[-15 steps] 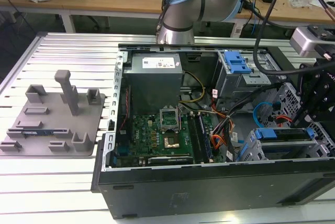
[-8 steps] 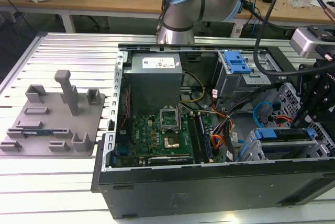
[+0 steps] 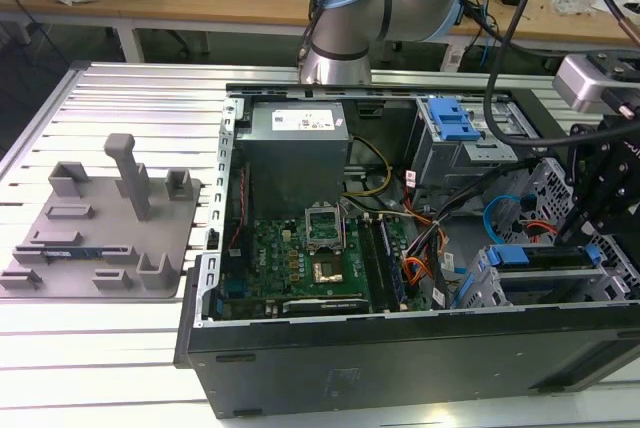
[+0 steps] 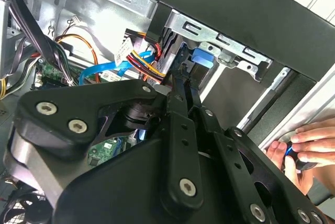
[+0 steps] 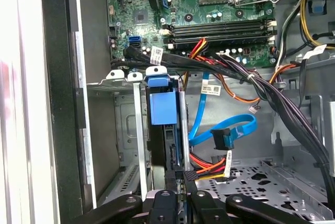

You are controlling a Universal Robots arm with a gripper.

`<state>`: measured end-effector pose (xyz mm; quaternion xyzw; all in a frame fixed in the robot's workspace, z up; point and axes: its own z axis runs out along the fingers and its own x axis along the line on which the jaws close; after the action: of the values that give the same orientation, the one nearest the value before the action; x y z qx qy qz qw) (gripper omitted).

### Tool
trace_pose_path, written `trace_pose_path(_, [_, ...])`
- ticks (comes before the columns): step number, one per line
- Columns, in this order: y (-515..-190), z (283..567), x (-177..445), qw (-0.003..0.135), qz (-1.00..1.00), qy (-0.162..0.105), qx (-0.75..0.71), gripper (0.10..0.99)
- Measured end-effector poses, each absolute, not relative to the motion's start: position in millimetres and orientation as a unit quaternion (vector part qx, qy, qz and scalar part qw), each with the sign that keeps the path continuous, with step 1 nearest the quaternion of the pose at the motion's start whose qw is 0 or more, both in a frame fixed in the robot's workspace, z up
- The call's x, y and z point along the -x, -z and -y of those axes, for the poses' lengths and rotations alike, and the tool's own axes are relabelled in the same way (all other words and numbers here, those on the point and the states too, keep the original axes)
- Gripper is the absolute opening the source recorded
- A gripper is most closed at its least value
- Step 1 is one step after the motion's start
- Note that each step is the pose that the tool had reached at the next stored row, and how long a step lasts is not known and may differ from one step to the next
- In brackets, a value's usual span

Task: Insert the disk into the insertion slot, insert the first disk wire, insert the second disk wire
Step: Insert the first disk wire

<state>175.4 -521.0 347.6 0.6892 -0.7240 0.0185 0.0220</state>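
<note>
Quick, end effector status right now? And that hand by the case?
End effector: closed on the disk, edge-on in the insertion slot.
Person's hand: pinching something small and dark; cannot tell what.

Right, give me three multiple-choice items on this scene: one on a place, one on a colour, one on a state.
1. What is the pincer nearest to?
A) the grey fixture tray
B) the disk in its blue carrier
C) the power supply

2. What colour is the flat cable with a loose plug beside the disk?
A) blue
B) green
C) white

3. How is the computer case?
A) shut, with its panel on
B) open, with the motherboard exposed
C) upside down

Answers:
1 B: in the first wrist view the pincer sits right at the disk's blue carrier.
2 A: the first wrist view shows the cable and its plug bright blue.
3 B: the exterior view looks straight into the case onto the green board.
</note>
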Motion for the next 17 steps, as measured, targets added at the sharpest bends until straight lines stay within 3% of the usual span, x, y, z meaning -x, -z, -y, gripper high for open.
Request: trace_pose_path(17, [-342.2, 521.0, -175.4, 0.023, 0.727, -0.020, -0.686, 0.165])
